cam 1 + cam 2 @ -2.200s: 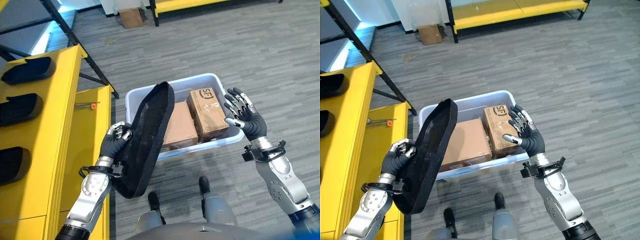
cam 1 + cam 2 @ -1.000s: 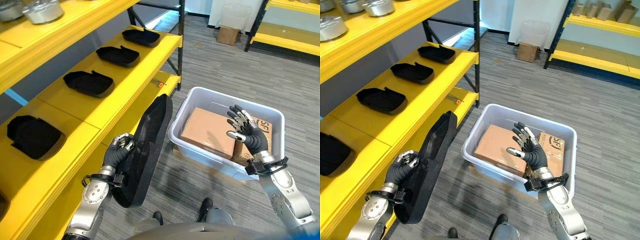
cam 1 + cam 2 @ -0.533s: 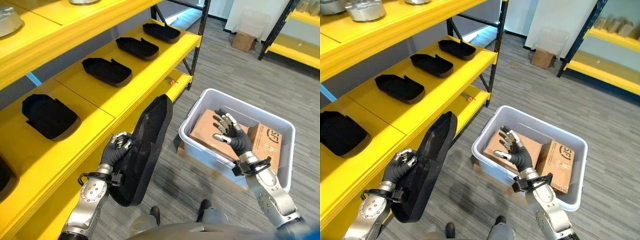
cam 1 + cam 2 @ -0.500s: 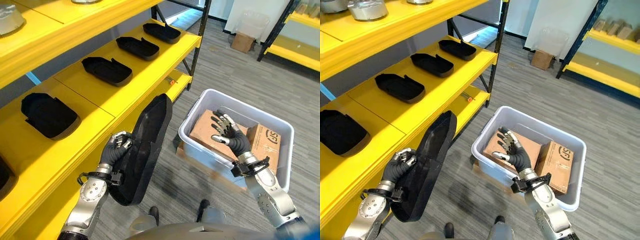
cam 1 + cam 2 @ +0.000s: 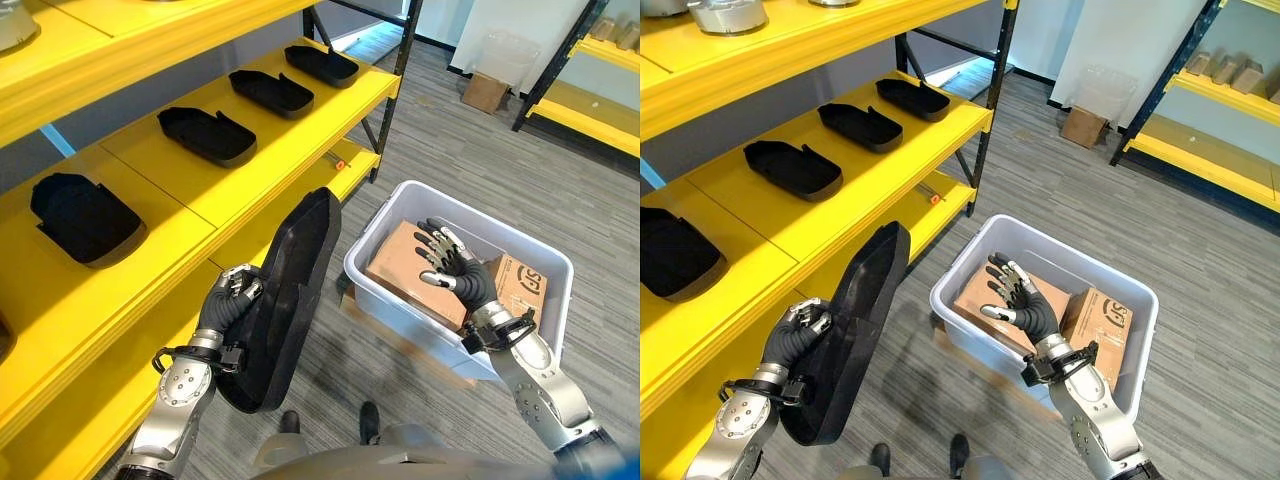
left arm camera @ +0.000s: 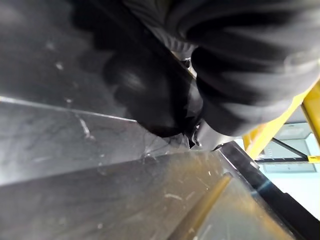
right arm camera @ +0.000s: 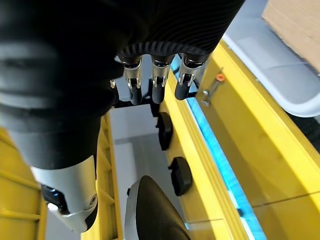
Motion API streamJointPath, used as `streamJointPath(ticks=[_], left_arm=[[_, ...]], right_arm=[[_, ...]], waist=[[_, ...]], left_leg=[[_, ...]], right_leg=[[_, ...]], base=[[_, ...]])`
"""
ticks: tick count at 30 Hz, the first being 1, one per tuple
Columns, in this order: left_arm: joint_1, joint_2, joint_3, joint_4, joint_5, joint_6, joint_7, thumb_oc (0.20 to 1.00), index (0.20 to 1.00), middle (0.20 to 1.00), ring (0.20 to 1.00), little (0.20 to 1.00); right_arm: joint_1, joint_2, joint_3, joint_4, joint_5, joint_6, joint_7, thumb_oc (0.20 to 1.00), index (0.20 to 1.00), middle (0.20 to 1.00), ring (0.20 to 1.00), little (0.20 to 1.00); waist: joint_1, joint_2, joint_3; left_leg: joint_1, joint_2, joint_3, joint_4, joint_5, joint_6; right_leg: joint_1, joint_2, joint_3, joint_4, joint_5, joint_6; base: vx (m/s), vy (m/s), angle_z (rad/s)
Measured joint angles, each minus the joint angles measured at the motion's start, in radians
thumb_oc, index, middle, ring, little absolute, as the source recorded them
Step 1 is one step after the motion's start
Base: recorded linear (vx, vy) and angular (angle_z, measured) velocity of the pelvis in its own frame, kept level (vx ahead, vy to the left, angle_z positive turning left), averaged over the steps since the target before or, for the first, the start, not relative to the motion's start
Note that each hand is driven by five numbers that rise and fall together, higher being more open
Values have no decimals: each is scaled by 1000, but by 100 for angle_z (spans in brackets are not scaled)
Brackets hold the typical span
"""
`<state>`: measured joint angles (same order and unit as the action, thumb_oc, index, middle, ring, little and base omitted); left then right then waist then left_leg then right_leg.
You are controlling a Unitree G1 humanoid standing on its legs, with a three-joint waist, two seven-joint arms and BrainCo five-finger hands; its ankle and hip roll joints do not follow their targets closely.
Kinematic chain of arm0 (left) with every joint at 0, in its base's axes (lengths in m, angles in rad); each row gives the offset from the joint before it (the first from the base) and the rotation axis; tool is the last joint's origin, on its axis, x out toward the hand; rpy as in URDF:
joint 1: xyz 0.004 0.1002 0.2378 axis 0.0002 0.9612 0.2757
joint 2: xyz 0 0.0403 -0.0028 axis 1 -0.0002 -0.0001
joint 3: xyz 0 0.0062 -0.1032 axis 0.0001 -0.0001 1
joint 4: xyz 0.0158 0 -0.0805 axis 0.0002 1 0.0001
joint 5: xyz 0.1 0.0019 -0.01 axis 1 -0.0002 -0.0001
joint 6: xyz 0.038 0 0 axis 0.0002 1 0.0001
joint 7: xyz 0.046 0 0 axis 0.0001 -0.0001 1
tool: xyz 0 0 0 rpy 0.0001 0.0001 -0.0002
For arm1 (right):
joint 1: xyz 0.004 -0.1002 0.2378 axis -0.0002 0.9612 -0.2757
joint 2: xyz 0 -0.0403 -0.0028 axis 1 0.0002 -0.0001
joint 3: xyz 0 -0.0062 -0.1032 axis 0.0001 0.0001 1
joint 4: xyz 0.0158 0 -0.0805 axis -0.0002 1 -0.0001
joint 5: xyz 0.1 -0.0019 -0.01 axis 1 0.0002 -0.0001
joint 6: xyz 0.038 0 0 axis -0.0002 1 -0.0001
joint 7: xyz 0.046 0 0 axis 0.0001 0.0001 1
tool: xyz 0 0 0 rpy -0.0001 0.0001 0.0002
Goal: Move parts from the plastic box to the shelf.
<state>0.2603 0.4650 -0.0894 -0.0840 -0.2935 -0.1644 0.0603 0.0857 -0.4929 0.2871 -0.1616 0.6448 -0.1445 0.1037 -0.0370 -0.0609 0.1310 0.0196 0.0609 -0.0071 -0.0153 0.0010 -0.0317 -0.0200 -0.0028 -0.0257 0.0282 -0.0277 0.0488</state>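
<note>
Left hand [image 5: 228, 300] grips a big black part [image 5: 285, 290], fingers curled over its edge. Part is held upright on its long edge, tilted, top end leaning toward the box [image 5: 556, 262]. It hangs in the air between the yellow shelf [image 5: 290, 135] and the box, just off the shelf's front edge, touching neither.

Right hand [image 5: 458, 273] is open, fingers spread and empty, hovering over the box above the larger carton [image 5: 405, 268]. Can't tell if it touches the carton.

Box is pale plastic, on brown cardboard near the shelf's end post. Two brown cartons inside: the larger on the shelf side, a smaller one [image 5: 519, 287] at the far side from the shelf, the two side by side.

Middle shelf level carries five similar black parts [image 5: 208, 135] in a row, each lying flat and apart from its neighbours. A small orange-tipped item [image 5: 339, 164] lies on the lower level near the post.

Another yellow rack [image 5: 1200, 150] and a cardboard box [image 5: 485, 91] on the floor stand well apart in the background.
</note>
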Motion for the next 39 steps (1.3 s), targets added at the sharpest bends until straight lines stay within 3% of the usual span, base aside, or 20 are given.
streamJointPath(ticks=[6,9,12,13,14,15,16,18,19,20,22,25,26,27,28,31,34,39], left_arm=[[0,-24,-5,-15,-1,-2,-18,200,200,200,200,200],[22,-26,-8,-16,-1,-3,-21,200,200,200,200,200],[34,-26,-8,-22,-2,-8,-30,200,200,200,200,200],[34,-27,-9,-22,-3,-7,-32,200,200,200,200,200],[39,-26,-9,-22,-3,-7,-34,200,200,200,200,200],[41,-22,-7,-21,-4,-8,-35,200,200,200,200,200],[43,-17,-7,-21,-12,-7,-33,200,200,200,200,200],[42,-17,-8,-21,-13,-7,-34,200,200,200,200,200],[35,-15,-9,-23,-13,-8,-34,200,200,200,200,200],[30,-15,-11,-21,-13,-7,-35,200,200,200,200,200],[23,-14,-16,-20,-13,-7,-38,200,200,200,200,200],[-11,-13,-22,-20,-13,-6,-39,200,200,200,200,200],[-32,-17,-31,-21,-13,-5,-39,200,200,200,200,200],[-41,-29,-35,-23,-13,-5,-38,200,200,200,200,200],[-46,-29,-41,-22,-16,-4,-36,200,200,200,200,200],[-50,4,-28,-22,-35,1,-28,200,200,200,200,200],[-46,33,-14,-23,-40,1,-16,200,200,200,200,200],[-24,52,6,-23,-37,1,-17,200,200,200,200,200]], right_arm=[[1,-1,-1,0,0,0,2,1000,1000,1000,1000,1000],[-2,-27,0,0,1,0,2,1000,1000,1000,1000,1000],[-3,-57,-1,1,2,-2,1,1000,1000,1000,1000,1000],[-4,-71,-2,1,1,-2,0,1000,1000,1000,1000,1000],[-1,-74,-6,1,1,-3,-1,1000,1000,1000,1000,1000],[-3,-68,-8,5,1,-3,-1,1000,1000,1000,1000,1000],[-3,-64,-8,-2,1,-3,-2,1000,1000,1000,1000,1000],[3,-65,-8,-8,1,-3,-2,1000,1000,1000,1000,1000],[0,-66,-7,-10,1,-4,-5,1000,1000,1000,1000,1000],[3,-64,-6,-9,1,-3,-7,1000,1000,1000,1000,1000],[40,-56,-8,-14,1,-4,-12,1000,1000,1000,1000,1000],[60,-31,-19,-15,0,-4,-26,1000,1000,1000,1000,1000],[71,-27,-33,-16,0,-4,-29,1000,1000,1000,1000,1000],[72,-43,-40,-22,0,-4,-29,1000,1000,1000,1000,1000],[61,-41,-50,-3,-1,-4,-33,1000,1000,1000,1000,1000],[69,2,-50,10,-3,-4,-34,1000,1000,1000,1000,1000],[53,35,-50,32,-3,-4,-42,1000,1000,1000,1000,1000],[47,41,-40,33,-3,-1,-30,1000,1000,1000,1000,1000]], waist=[[3,38,-5],[22,75,4],[34,79,29],[31,84,40],[29,90,42],[44,91,47],[62,79,57],[48,63,66],[46,40,81],[42,39,84],[8,-10,86],[-17,-57,76],[-26,-53,71],[-30,-26,66],[-20,-2,59],[-6,-30,41],[15,-38,31],[27,-31,24]], left_leg=[[-2,-5,-36,7,9,-6],[-49,-14,-76,60,16,-13],[-105,-41,-79,129,62,-40],[-107,-42,-74,113,83,-43],[-105,-33,-35,94,53,-48],[-98,-32,-18,88,9,-21],[-112,-27,29,112,-59,-14],[-124,-29,51,134,-93,-31],[-151,-17,67,198,-121,-9],[-166,-15,77,242,-124,6],[-173,17,104,341,-145,49],[-143,90,100,362,-139,16],[-122,125,78,340,-118,7],[-97,155,66,296,-31,41],[-53,157,56,224,-67,-25],[-36,65,49,143,-47,-42],[-38,17,21,115,-36,-31],[-44,4,19,72,-17,-27]], right_leg=[[34,-4,-27,-18,1,3],[38,3,-48,-7,-8,-9],[33,3,-54,31,-35,-49],[43,1,-95,39,-43,-63],[42,-1,-126,45,-51,-75],[31,-2,-128,67,-60,-87],[24,-13,-130,98,-72,-90],[9,-33,-150,120,-80,-91],[5,-52,-159,136,-77,-103],[8,-57,-164,143,-78,-101],[29,-105,-209,148,-80,-91],[52,-150,-242,121,-69,-64],[71,-148,-260,104,-63,-38],[71,-137,-258,110,-68,-11],[72,-139,-257,119,-68,19],[128,-192,-243,16,-18,74],[150,-225,-250,-38,3,80],[149,-231,-259,-57,17,103]], base=[[-57,-54,25],[-109,-74,51],[-54,-32,104],[24,-3,99],[-16,13,92],[-35,9,54],[-81,33,36],[-47,48,33],[8,37,16],[2,74,17],[26,99,41],[83,144,51],[49,134,54],[57,211,53],[67,342,39],[26,269,56],[15,310,41],[13,341,5]])
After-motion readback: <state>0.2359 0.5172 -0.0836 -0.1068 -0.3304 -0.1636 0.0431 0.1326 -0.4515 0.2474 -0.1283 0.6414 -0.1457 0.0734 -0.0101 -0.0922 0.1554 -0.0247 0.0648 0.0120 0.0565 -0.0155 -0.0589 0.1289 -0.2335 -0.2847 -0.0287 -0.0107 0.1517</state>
